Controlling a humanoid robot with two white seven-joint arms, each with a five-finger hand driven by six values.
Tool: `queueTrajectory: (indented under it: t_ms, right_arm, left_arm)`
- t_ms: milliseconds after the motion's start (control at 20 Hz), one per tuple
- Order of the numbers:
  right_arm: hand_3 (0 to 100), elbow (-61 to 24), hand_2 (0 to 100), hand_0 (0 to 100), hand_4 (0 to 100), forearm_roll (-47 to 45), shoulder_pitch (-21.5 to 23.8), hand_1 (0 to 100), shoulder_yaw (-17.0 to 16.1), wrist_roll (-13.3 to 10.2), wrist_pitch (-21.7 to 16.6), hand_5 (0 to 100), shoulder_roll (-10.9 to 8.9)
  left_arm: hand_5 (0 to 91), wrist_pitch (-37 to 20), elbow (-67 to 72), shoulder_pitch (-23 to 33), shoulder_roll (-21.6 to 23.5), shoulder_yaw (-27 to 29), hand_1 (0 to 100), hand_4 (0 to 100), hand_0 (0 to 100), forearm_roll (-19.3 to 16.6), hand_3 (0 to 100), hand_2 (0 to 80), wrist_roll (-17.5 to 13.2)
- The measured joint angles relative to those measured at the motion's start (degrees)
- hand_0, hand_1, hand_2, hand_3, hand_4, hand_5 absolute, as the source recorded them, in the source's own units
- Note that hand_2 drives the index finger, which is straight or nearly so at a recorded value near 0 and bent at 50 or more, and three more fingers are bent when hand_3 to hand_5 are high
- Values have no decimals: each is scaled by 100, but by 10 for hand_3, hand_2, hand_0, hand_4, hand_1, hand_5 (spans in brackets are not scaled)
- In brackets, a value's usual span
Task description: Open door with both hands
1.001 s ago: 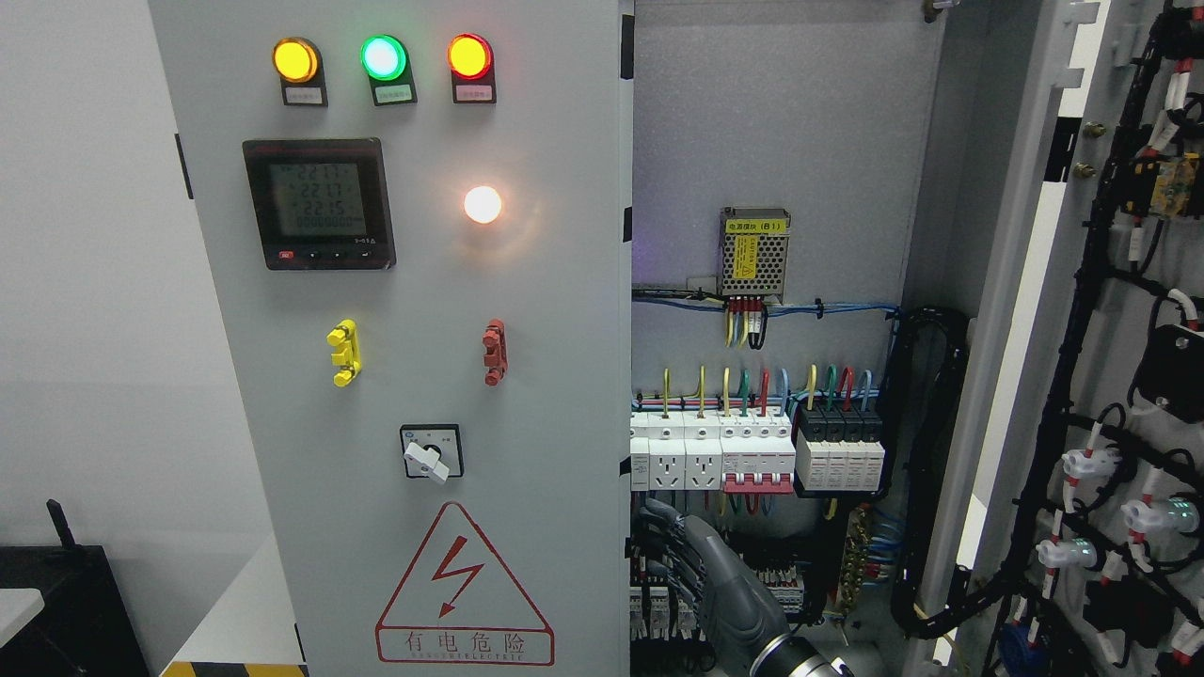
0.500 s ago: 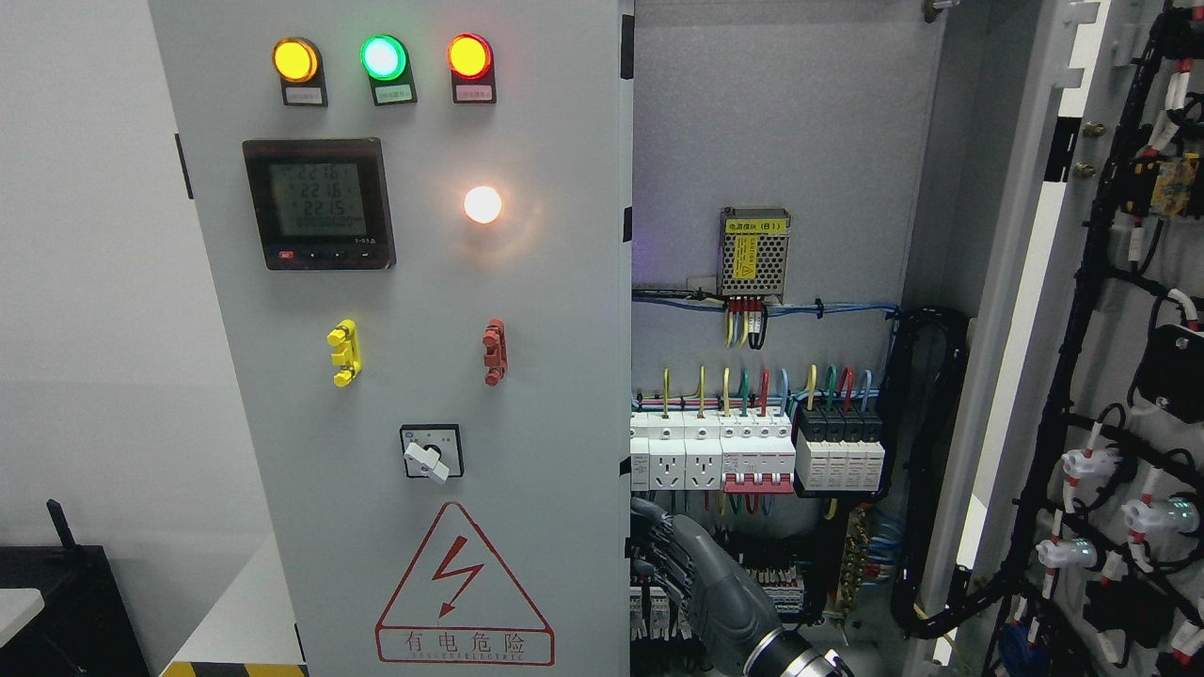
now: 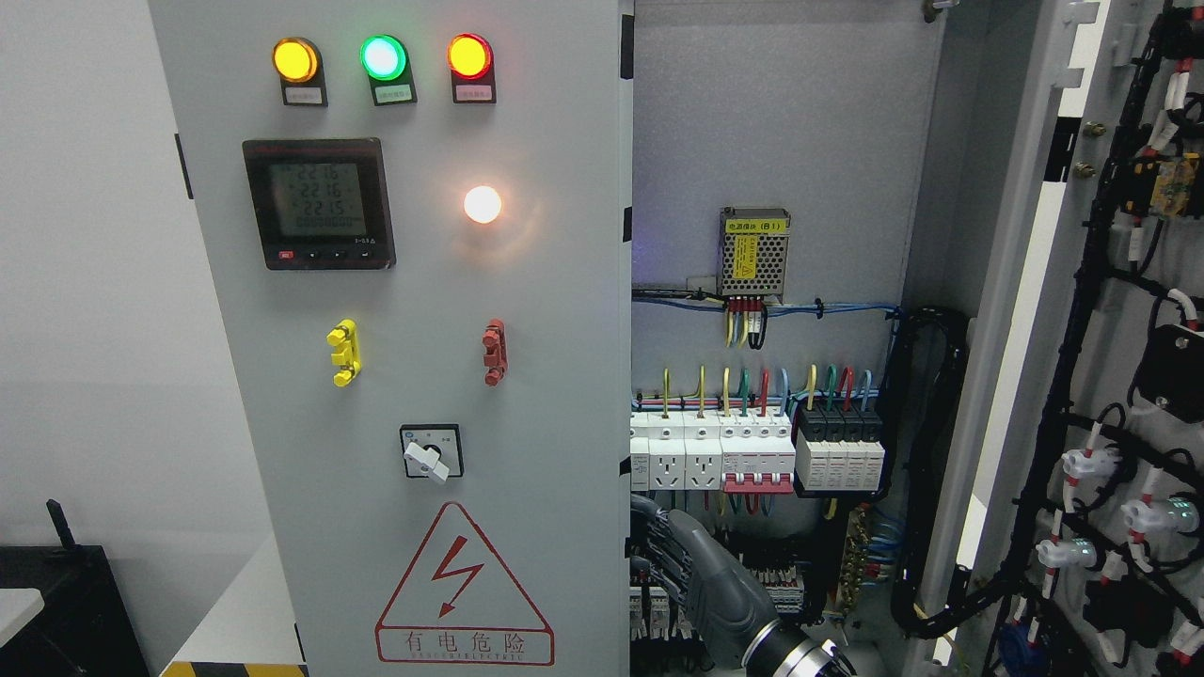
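I see my right robot hand at the bottom centre, fingers curled around the left door edge, gripping it.

grey left door closed, right door open

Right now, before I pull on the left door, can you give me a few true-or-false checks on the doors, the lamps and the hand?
1. The grey left cabinet door covers its half of the cabinet. True.
2. The right cabinet door is closed. False: it stands swung open, wiring showing.
3. The dark grey right hand is at the left door's free edge, low down. True.
4. The three round lamps are unlit. False: all glow.
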Motion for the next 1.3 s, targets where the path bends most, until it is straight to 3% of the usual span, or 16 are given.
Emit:
queueTrajectory:
  t_ms: [1301]
  right_arm:
    - [0,432,0,380,0,-744,-238,0,16,141,-5,0,0]
  left_arm:
    - [0,0,0,0,0,0,0,0,0,0,0,0,-15]
